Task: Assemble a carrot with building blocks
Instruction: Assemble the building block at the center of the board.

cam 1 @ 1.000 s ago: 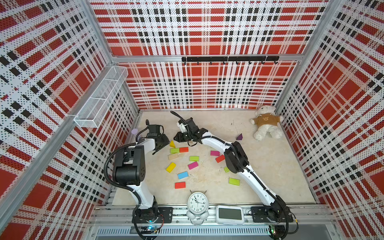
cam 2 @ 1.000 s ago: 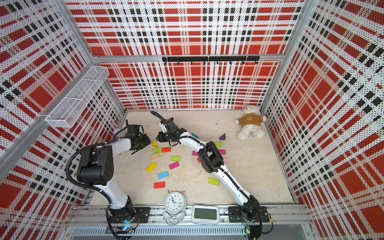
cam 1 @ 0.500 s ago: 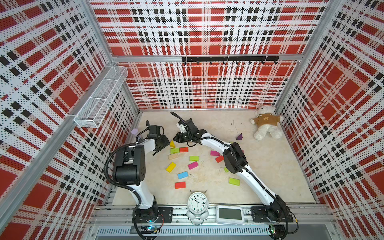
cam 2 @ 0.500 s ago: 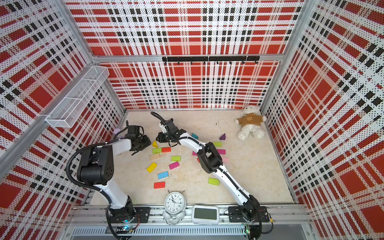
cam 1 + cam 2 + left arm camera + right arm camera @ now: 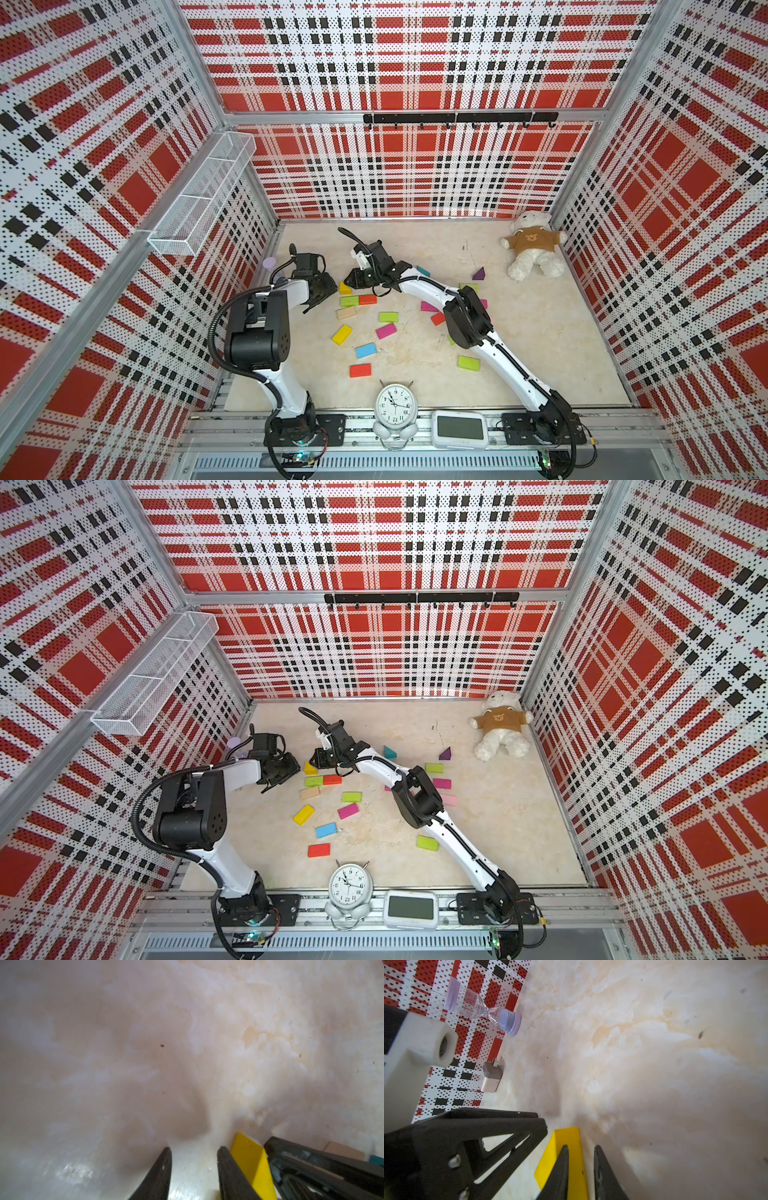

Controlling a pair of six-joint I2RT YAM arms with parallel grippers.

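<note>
The building blocks lie scattered on the marble floor. A yellow wedge (image 5: pixel 344 287) rests between my two grippers, just behind a lime block (image 5: pixel 349 301) and a red block (image 5: pixel 368 299) set end to end. My left gripper (image 5: pixel 194 1148) is open with only bare floor between its fingers, and the yellow wedge (image 5: pixel 247 1153) sits just outside one finger. My right gripper (image 5: pixel 581 1146) is shut to a narrow slit. One of its fingers lies over the yellow wedge (image 5: pixel 566 1135) and the other is just past the wedge's edge. I cannot tell whether it pinches that edge.
More blocks lie nearer the front: tan (image 5: pixel 345 312), yellow (image 5: pixel 342 334), magenta (image 5: pixel 385 331), blue (image 5: pixel 366 350), red (image 5: pixel 360 370), lime (image 5: pixel 468 362). A purple wedge (image 5: pixel 479 273) and a teddy bear (image 5: pixel 532 249) are at the back right. An hourglass (image 5: pixel 483 1009) and a plug cube (image 5: pixel 492 1076) stand by the left wall. An alarm clock (image 5: pixel 395 405) stands at the front.
Almost nothing. The right arm's elbow has eased slightly to the left. Both grippers stay at the yellow wedge.
</note>
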